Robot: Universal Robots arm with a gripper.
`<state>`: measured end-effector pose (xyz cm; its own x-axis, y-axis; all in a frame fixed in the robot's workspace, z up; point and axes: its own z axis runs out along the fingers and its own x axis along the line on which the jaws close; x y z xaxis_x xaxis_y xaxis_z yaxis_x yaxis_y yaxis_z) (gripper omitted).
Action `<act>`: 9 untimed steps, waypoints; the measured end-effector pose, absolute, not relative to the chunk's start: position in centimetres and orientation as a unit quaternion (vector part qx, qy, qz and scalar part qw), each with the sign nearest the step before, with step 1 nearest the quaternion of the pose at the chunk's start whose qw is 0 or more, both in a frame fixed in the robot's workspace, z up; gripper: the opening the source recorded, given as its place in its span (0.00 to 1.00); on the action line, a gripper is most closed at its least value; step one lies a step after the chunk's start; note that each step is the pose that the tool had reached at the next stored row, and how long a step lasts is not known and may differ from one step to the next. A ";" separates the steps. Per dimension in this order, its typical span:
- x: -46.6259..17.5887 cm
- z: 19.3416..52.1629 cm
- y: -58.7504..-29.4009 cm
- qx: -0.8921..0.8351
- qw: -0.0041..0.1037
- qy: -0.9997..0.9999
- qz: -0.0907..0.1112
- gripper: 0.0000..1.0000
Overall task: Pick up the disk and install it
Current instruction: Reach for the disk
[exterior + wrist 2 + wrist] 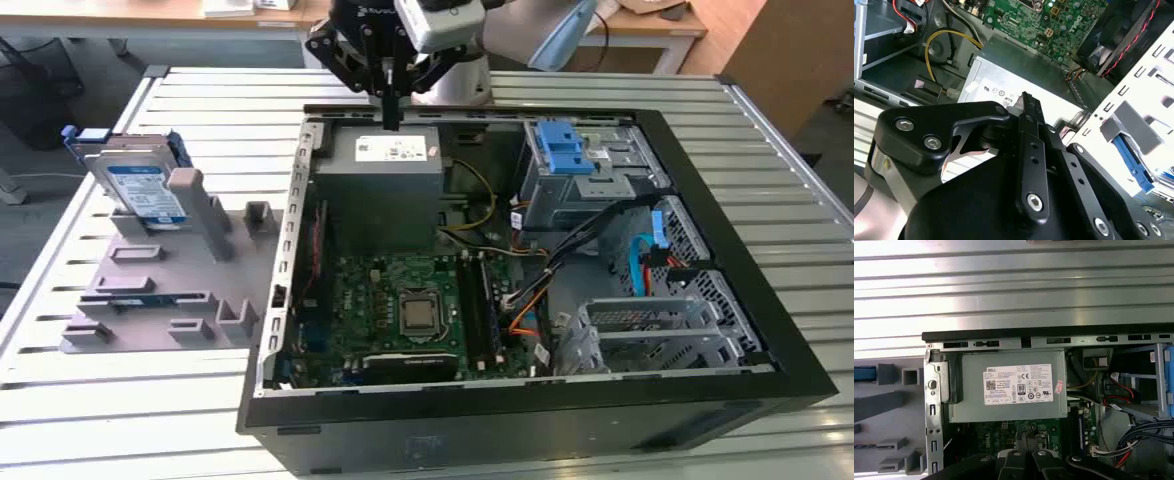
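Two fingers of the claw (390,120) are closing together on nothing, just above the grey power supply box (1009,385) in the computer case (747,400), while the exterior view is showing the disk (144,190) standing in a grey holder (147,290), well apart at the exterior view's left.

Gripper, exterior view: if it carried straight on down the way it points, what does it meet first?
Probably the grey power supply box, near its white sticker; the gripper points down above it. Depth is unclear, so the case's rim is possible.
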<state>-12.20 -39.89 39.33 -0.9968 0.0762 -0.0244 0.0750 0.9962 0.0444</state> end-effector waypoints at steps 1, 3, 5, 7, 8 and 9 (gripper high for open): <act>-12.2 39.3 -39.9 0.038 0.013 0.999 0.022 0.11; -12.5 39.2 -39.9 0.038 0.012 0.999 0.022 0.11; -12.5 39.2 -39.9 0.038 0.012 0.999 0.022 0.11; -12.6 39.2 -39.9 0.038 0.012 0.999 0.022 0.11; -12.6 39.2 -39.9 0.038 0.011 0.999 0.022 0.11; -12.6 39.2 -39.9 0.038 0.011 0.999 0.022 0.11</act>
<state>-12.61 -39.89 39.18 -0.9969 0.0762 -0.0207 0.0753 0.9962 0.0441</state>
